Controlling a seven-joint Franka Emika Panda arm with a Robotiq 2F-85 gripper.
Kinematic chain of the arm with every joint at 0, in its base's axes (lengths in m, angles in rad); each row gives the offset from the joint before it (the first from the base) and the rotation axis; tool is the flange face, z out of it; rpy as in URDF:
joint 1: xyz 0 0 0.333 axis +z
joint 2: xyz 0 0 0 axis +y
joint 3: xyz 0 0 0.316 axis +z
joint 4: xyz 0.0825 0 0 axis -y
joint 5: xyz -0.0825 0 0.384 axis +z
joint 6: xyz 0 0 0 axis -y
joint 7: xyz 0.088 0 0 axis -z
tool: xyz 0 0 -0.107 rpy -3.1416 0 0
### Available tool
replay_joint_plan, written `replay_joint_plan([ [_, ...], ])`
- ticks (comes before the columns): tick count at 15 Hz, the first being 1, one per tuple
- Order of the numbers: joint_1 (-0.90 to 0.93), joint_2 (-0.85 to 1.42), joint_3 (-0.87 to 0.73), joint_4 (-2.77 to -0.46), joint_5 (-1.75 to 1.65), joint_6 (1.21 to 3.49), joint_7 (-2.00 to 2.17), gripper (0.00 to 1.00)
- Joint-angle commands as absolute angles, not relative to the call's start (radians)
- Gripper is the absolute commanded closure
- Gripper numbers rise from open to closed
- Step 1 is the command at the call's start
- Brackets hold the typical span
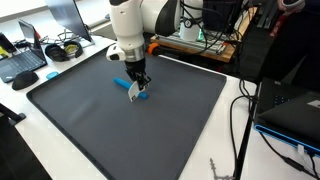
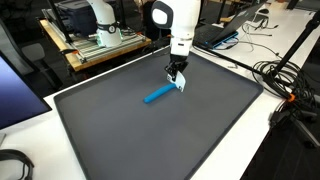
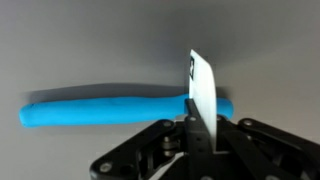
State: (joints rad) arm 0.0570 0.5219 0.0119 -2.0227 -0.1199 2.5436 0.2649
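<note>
My gripper (image 1: 138, 90) is shut on a thin white card (image 3: 202, 88), which stands on edge between the fingers; the card also shows in an exterior view (image 2: 181, 85). A blue marker-like stick (image 3: 110, 107) lies flat on the dark grey mat (image 1: 150, 130), just below and beside the gripper. In both exterior views the blue stick (image 2: 158, 95) (image 1: 122, 83) lies near the fingertips (image 2: 177, 78). The card's lower edge hangs just above or at the stick's end; I cannot tell whether they touch.
The mat sits on a white table (image 1: 30, 140). A laptop (image 1: 22, 62), headphones (image 1: 68, 50) and cables lie at the table's edge. A black box (image 1: 290, 105) and cables (image 2: 285, 85) sit along another side. A wooden shelf with gear (image 2: 95, 45) stands behind.
</note>
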Motion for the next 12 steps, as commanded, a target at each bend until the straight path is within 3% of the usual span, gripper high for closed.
replay_joint_plan([
  [1, 0.064, 0.567, 0.003, -2.000, -0.075, 2.539, 0.240, 0.99],
  [12, 0.010, 0.570, 0.031, -2.076, 0.009, 2.695, 0.112, 0.99],
])
